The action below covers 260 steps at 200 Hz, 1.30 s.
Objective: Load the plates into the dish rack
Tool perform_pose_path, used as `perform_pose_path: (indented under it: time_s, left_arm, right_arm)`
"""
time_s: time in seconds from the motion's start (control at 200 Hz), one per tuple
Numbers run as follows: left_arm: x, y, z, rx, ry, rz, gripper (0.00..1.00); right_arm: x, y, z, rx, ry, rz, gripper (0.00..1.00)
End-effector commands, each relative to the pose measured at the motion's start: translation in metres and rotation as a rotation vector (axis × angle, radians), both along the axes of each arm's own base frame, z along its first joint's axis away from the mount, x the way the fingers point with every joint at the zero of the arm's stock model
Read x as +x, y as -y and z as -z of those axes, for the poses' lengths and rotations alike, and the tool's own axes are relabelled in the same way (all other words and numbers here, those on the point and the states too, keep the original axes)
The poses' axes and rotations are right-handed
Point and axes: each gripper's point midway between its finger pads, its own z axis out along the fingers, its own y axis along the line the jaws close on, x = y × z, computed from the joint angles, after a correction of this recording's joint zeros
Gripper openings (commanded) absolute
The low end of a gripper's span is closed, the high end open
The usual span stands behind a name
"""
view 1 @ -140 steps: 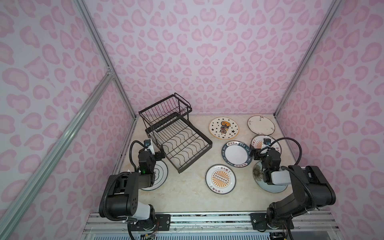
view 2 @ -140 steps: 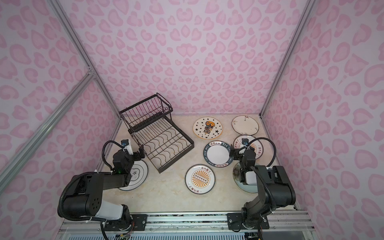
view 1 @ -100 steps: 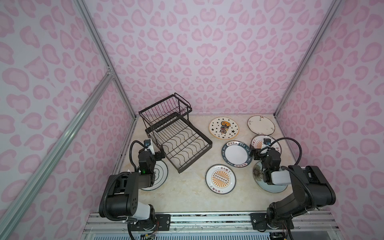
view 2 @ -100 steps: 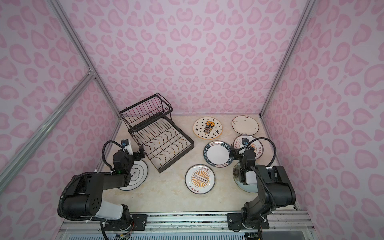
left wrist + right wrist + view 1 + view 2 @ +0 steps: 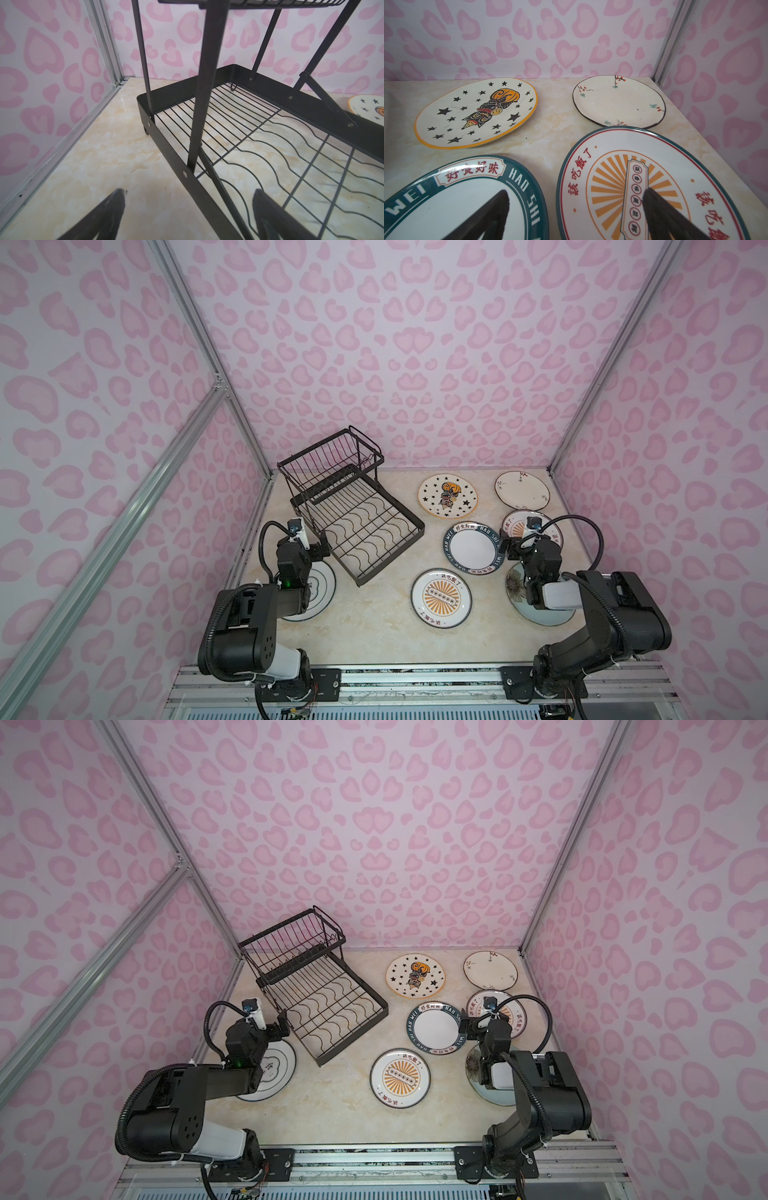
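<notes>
The left gripper point(image 5: 190, 194) is wide open, with the dish rack point(image 5: 166, 149) edge between its fingers point(image 5: 108, 214). The right gripper point(image 5: 576, 193) is wide open too, above the dark-rimmed plate point(image 5: 467, 187) and sunburst plate point(image 5: 608, 187) on the tabletop point(image 5: 546, 141).

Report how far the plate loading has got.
Done: nothing; the dish rack holds no plate. In hand: nothing; the left gripper and right gripper are open and empty. Left: all seven plates lie flat on the table.
</notes>
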Motion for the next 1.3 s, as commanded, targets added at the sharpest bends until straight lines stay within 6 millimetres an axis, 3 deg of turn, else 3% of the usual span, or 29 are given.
perform_pose_path:
  time_s: [0.0,0.365,0.44,0.67,0.905,1.1,1.295]
  left_arm:
    - [0.003,-0.001,-0.005,0.003,0.018,-0.005,0.98]
    - [0.002,0.000,-0.006,0.007,0.020,-0.003,0.97]
    - [0.003,0.001,-0.004,0.012,0.014,-0.001,0.98]
    - [-0.002,0.008,-0.008,0.026,0.036,0.034,0.98]
    - [-0.018,0.019,-0.029,0.083,0.095,0.041,0.98]
    - [-0.043,0.024,-0.068,0.118,0.185,-0.005,0.98]
    - [-0.070,0.015,-0.137,0.023,0.261,-0.098,0.98]
  right_arm:
    - [0.001,0.002,-0.001,-0.004,0.005,0.013,1.00]
    - [0.000,0.002,-0.002,-0.006,0.008,0.014,1.00]
    - [-0.001,0.012,-0.002,-0.017,0.006,0.091,1.00]
    - [-0.021,0.013,-0.025,-0.122,0.076,0.213,1.00]
    - [-0.022,0.026,-0.038,-0.126,-0.005,0.329,1.00]
    - [-0.033,0.031,-0.055,-0.044,0.048,0.381,1.00]
    - [-0.040,0.024,-0.088,0.019,0.076,0.350,1.00]
